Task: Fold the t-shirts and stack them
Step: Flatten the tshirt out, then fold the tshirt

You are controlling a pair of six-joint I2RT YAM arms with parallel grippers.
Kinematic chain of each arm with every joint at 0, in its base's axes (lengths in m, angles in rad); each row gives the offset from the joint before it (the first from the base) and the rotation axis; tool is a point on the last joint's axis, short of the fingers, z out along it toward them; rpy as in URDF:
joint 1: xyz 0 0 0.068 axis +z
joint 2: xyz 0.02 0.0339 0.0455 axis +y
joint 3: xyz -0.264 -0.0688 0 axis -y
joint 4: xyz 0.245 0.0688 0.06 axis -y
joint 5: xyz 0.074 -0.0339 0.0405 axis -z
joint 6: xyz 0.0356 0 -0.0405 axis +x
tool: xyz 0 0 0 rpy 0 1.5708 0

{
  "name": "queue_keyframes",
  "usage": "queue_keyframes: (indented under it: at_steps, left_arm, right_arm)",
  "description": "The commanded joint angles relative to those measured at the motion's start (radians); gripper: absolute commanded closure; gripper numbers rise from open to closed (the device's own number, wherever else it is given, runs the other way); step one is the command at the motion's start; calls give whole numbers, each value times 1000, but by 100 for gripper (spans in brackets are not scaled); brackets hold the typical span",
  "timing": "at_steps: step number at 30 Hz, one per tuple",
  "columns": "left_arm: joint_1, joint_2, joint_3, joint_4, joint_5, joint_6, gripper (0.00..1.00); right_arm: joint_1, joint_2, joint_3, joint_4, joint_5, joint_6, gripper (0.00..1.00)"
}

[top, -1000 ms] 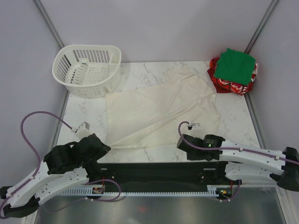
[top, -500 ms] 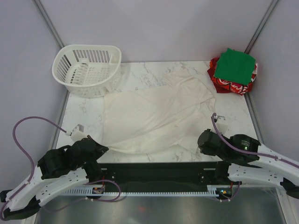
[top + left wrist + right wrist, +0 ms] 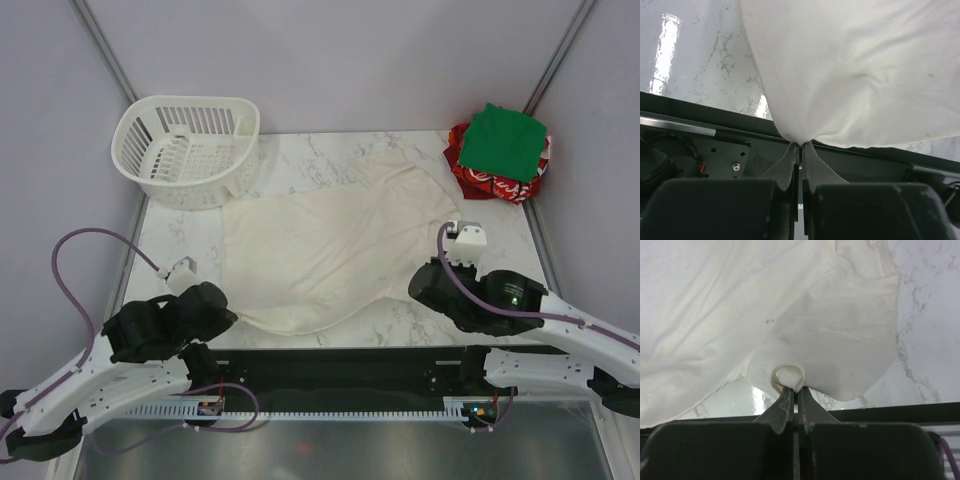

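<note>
The cream t-shirt (image 3: pixel 330 240) lies spread on the marble table, its near edge drawn toward the arms. My left gripper (image 3: pixel 800 146) is shut on the shirt's near left corner (image 3: pixel 799 135), close to the table's front edge. My right gripper (image 3: pixel 796 390) is shut on a curled bit of the shirt's hem (image 3: pixel 788 376) at the near right. In the top view the left gripper (image 3: pixel 222 318) and right gripper (image 3: pixel 420 285) sit at the shirt's two near corners. The folded green t-shirt (image 3: pixel 507 138) lies on the red t-shirt (image 3: pixel 483 180) at the far right corner.
A white slotted plastic basket (image 3: pixel 187 150) stands at the far left corner. A black rail (image 3: pixel 340 368) runs along the table's near edge between the arm bases. Grey walls enclose the table on three sides.
The right arm has moved right and then forward with the hem, and the left arm has shifted slightly. The shirt's near edge has bunched and its shape changed.
</note>
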Motion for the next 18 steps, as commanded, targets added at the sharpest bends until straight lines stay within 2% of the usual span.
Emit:
queue_keyframes:
  at_steps: [1,3,4,7,10,12,15,18]
  left_arm:
    - [0,115,5,-47,20,79,98]
    - [2,144,-1,25,37,129,98]
    - [2,169,-5,64,72,207,98]
    - [3,245,3,124,100,279,98]
    - [26,311,-5,187,130,374,98]
    - [121,368,-14,257,199,468,98]
    - [199,400,-17,308,242,560,98]
    - [342,419,-15,357,310,670,98]
  right_arm:
    - [-17,51,46,62,141,-127,100]
    - [-78,77,27,140,87,-231,100]
    - [-113,85,18,244,48,-350,100]
    - [-303,134,-5,384,-123,-530,100]
    - [-380,189,-19,464,-234,-617,100]
    - [-461,231,-11,496,-268,-672,100]
    - [-526,284,10,533,-291,-736,100]
    - [-614,343,47,560,-311,-787,100]
